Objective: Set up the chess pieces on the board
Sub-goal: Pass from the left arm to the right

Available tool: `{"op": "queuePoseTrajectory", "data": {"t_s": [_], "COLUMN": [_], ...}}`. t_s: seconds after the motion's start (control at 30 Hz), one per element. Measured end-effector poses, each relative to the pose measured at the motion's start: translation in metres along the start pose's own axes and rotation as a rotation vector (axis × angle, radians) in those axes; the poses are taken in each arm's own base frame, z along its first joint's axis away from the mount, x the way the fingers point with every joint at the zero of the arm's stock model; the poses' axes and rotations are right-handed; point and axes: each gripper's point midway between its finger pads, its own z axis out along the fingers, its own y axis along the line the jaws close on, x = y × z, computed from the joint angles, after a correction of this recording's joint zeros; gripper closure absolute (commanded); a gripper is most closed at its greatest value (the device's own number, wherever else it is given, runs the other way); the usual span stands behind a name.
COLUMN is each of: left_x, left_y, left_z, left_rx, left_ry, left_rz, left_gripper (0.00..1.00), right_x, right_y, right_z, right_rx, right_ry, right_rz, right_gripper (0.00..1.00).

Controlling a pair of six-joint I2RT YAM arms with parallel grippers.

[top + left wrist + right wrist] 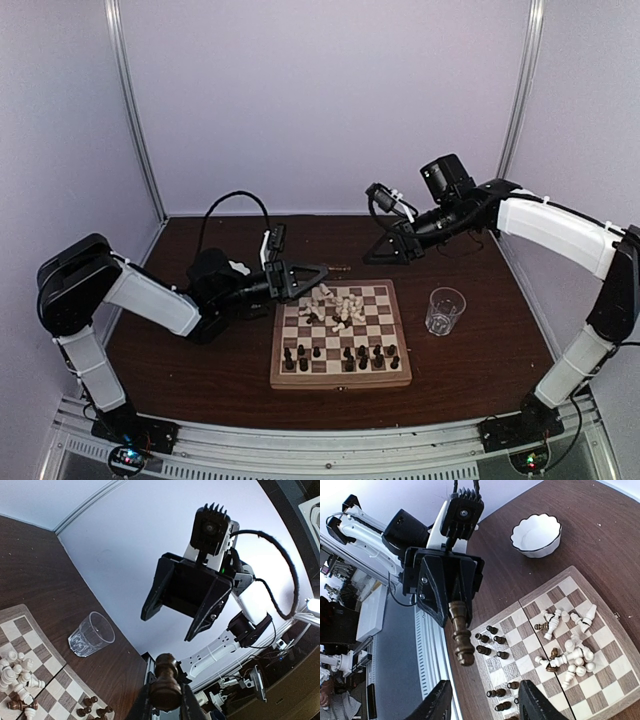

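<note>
The board (340,375) lies mid-table. Several dark chess pieces (345,355) stand along its near rows. Cream chess pieces (335,305) lie in a heap with a few dark ones on its far half. My left gripper (310,275) hovers past the board's far left corner, shut on a dark brown chess piece (165,680), which the right wrist view shows jutting from its fingers (461,635). My right gripper (485,705) faces it from a short distance, open, nothing between its fingers (437,705). It hangs over the table behind the board (378,252).
A clear drinking glass (445,310) stands on the table right of the board. A white scalloped bowl (536,535) sits on the table beyond the board's left side, under the left arm. White walls close the back and sides.
</note>
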Motion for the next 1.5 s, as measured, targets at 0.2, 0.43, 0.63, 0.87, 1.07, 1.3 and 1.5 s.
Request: {"op": "queuePoseTrajectory", "data": {"t_s": [0.2,0.43,0.63,0.87,1.07,1.3,1.5], "left_x": [0.003,-0.003,-0.003,-0.005,-0.007,-0.008,-0.008], "left_y": [0.002,-0.006,-0.006,-0.011,-0.015,-0.016,-0.018], "left_z": [0.007,0.010,0.010,0.009,0.009,0.009,0.009], "left_rx": [0.017,0.044,0.044,0.061,0.078,0.083,0.088], "left_ry": [-0.009,-0.025,-0.025,-0.033,-0.041,-0.043,-0.046], "left_rz": [-0.045,-0.049,-0.057,-0.050,-0.038,-0.035,-0.031], "left_gripper": [0.94,0.94,0.94,0.94,0.95,0.95,0.95], "right_x": [-0.007,0.002,0.005,-0.002,-0.007,-0.010,-0.012], "right_y": [0.004,0.031,0.029,0.034,0.035,0.036,0.035], "right_z": [0.015,0.039,0.043,0.040,0.039,0.039,0.039], "right_rx": [-0.076,-0.155,-0.161,-0.186,-0.195,-0.202,-0.200], "right_ry": [-0.015,0.037,0.047,0.032,0.016,0.009,0.005], "right_rz": [0.036,0.019,0.032,0.033,0.046,0.063,0.081], "right_gripper": [0.52,0.54,0.63,0.71,0.75,0.75,0.86]}}
